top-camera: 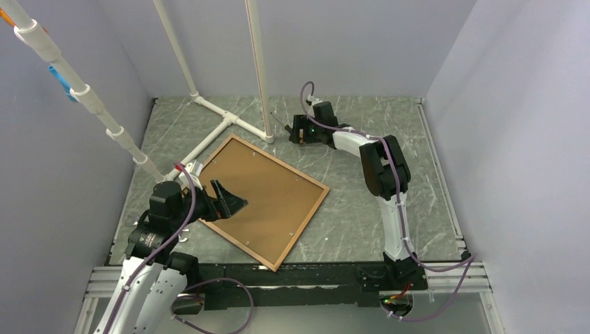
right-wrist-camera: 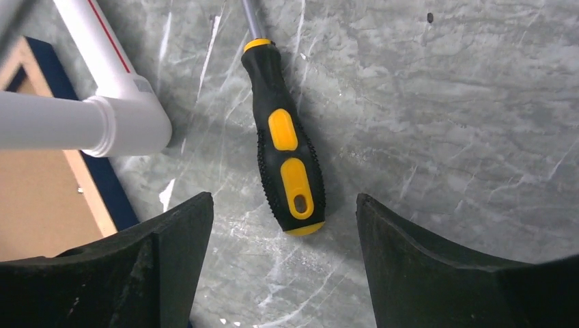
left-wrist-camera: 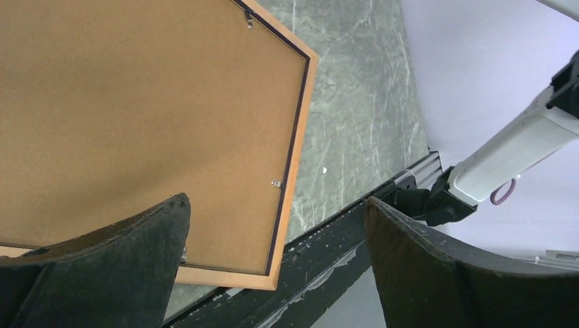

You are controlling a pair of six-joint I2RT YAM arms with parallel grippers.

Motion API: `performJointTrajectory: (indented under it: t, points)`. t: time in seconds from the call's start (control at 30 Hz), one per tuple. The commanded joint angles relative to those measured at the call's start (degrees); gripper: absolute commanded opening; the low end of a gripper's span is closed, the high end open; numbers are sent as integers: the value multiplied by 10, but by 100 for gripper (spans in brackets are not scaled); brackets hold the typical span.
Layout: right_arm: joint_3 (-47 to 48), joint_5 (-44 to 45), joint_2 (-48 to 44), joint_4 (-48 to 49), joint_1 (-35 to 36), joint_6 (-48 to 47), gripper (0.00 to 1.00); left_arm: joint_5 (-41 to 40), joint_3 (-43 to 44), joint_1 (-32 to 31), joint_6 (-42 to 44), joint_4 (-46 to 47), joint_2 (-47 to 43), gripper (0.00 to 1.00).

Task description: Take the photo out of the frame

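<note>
Lying face down on the counter (top-camera: 351,226), the frame (top-camera: 303,226) shows only its brown backing board (top-camera: 271,191). The photo is hidden and presumably sits under that board, against the counter. Small metal tabs (left-wrist-camera: 276,182) along the inner edge appear to pin the board in place.

The left jaws stand wide apart, hovering above the frame's near-left part and holding nothing. The right jaws are also apart and empty. They are poised over a black-and-yellow screwdriver (right-wrist-camera: 287,164) that lies on the counter just beside a white pipe (right-wrist-camera: 102,123) and the frame's far corner.

The work looks barely begun, with the tabs shut and the board seated.

Several things could go wrong:
- The screwdriver handle is round, so an off-centre pinch could roll it away, or a jaw could strike the pipe.
- A tip that slips off a tab could gouge the board or the print beneath it.
- The frame rests loose, with one corner near the counter's front edge. Prying without the left arm pressing down could skid it toward that edge.
- Lifting the board before every tab is turned could bend it.
</note>
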Motion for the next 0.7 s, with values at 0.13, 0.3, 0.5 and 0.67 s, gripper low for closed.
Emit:
performJointTrajectory:
  t: [0.13, 0.3, 0.5, 0.67]
  points:
    - [89, 75, 52, -132, 26, -116, 64, 55, -23, -1, -19, 13, -44, 99]
    - [105, 124, 68, -139, 50, -135, 56, 82, -106, -1, -100, 94, -62, 99]
    - [103, 117, 65, -128, 51, -138, 40, 47, -173, -1, -162, 126, -147, 99]
    - [88, 93, 54, -102, 52, -138, 11, 26, -152, -1, -141, 108, -155, 99]
